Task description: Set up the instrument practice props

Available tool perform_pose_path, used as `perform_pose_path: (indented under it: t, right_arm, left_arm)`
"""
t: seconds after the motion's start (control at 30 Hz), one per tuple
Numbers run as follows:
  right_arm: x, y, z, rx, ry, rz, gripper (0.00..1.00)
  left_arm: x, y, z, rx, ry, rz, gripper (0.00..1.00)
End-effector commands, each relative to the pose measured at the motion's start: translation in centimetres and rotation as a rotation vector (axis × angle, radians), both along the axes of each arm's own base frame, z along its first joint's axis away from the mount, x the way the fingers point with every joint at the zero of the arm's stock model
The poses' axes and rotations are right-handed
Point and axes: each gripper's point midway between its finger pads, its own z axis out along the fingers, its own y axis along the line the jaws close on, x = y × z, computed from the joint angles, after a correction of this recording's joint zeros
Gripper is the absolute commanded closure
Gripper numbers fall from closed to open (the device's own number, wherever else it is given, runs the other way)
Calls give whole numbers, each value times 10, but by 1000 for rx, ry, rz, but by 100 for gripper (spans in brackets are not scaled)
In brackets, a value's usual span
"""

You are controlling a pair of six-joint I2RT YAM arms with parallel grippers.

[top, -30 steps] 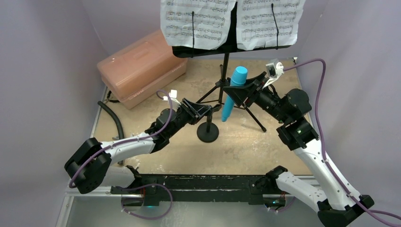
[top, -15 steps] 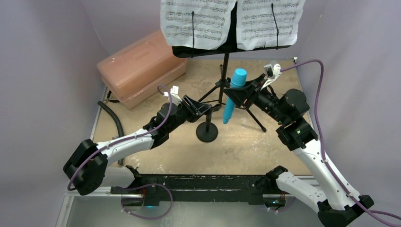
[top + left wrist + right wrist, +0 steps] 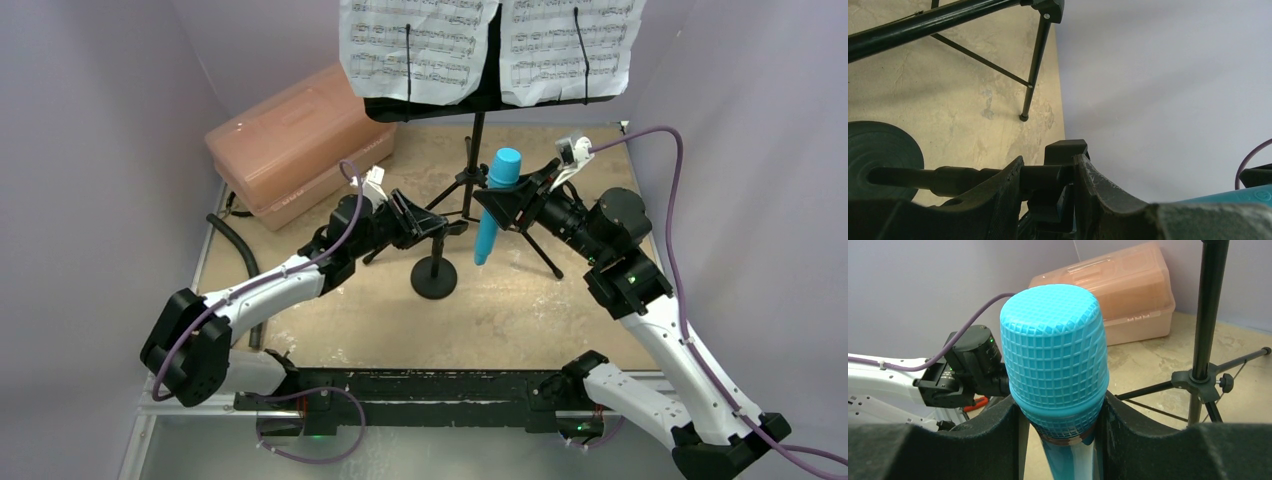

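Observation:
The black tripod music stand (image 3: 473, 150) stands at the back with two white sheet-music pages (image 3: 415, 45) (image 3: 570, 40) on its desk. In front of it is the small black mic stand (image 3: 434, 279) on its round base. My left gripper (image 3: 430, 226) is shut on the clip at its top (image 3: 1048, 176). My right gripper (image 3: 502, 200) is shut on the cyan-blue microphone (image 3: 490, 215), just below its gridded head (image 3: 1055, 360). The microphone hangs nearly upright, tail down, just right of the mic stand's top and apart from it.
A pink translucent box (image 3: 300, 140) sits at the back left. A black hose (image 3: 240, 250) lies along the left edge. The music stand's tripod legs (image 3: 1035, 65) spread over the board behind the mic stand. A small red-handled tool (image 3: 979, 401) shows past my left arm.
My left arm has swung a little back and left, taking the mic stand with it. The right arm has brought the microphone slightly more upright.

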Motion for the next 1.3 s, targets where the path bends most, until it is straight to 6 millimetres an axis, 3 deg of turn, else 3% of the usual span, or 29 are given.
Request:
perform_pose_path:
  t: [0.0,0.23,0.43,0.8,0.97,1.17,1.2,1.27]
  right_arm:
    - [-4,-5,17,19,-72,-16,100]
    - [-4,-5,16,11,-76,-18,100]
    - [-4,-5,16,11,-77,-16,100]
    - [-7,-2,21,20,-105,8,100]
    - [-5,1,16,13,-98,22,100]
    - [-5,4,15,12,-96,36,100]
    - [-5,4,15,11,-95,37,100]
    - [-5,4,13,8,-92,37,100]
  left_arm:
    - [6,9,-21,84,15,-75,100]
    - [8,3,-8,91,-47,-169,100]
    - [0,-7,-2,29,18,-229,100]
    - [-34,3,13,-35,90,-176,100]
    - [-45,7,7,-67,101,-150,100]
    - [-45,7,4,-97,98,-134,100]
    - [-46,7,4,-97,95,-137,97]
    - [-46,7,4,-90,89,-139,76]
